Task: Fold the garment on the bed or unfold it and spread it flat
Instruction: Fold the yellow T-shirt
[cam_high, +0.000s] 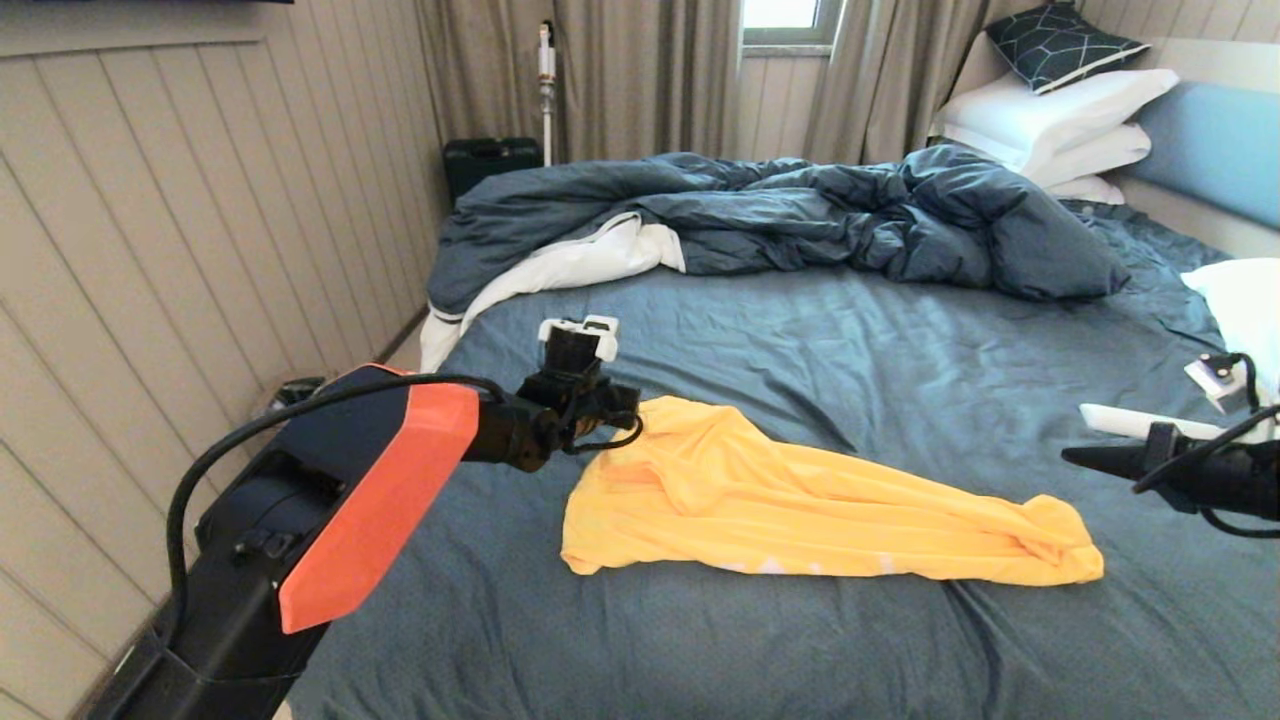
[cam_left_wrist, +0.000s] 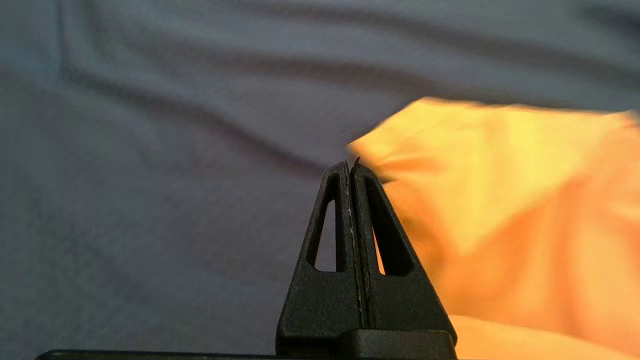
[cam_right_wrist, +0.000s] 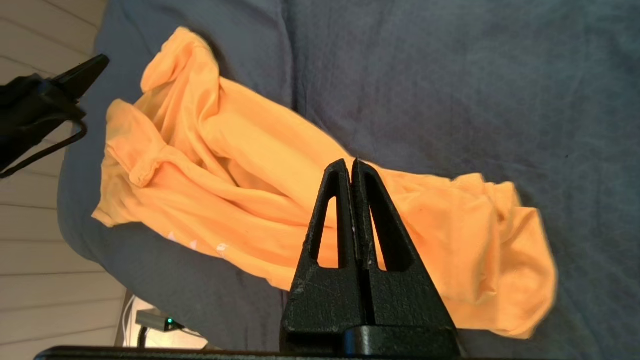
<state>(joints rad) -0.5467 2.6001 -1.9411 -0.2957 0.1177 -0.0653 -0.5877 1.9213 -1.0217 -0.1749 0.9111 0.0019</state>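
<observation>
The garment (cam_high: 800, 500) is a yellow-orange T-shirt lying bunched in a long crumpled strip across the near part of the bed (cam_high: 800, 330). My left gripper (cam_high: 632, 405) hovers at the shirt's far left corner, shut with nothing between its fingers. In the left wrist view the left gripper (cam_left_wrist: 350, 167) has its tips just beside the garment (cam_left_wrist: 500, 200). In the right wrist view the garment (cam_right_wrist: 250, 165) lies apart from the left gripper (cam_right_wrist: 95, 65). My right gripper (cam_high: 1075, 457) hangs shut and empty off the shirt's right end; the right gripper (cam_right_wrist: 351, 165) is above the fabric.
A rumpled dark blue duvet (cam_high: 800, 215) with a white underside lies across the far half of the bed. White pillows (cam_high: 1060, 110) are stacked at the back right, another pillow (cam_high: 1240, 300) at the right edge. A panelled wall (cam_high: 200, 250) runs along the left.
</observation>
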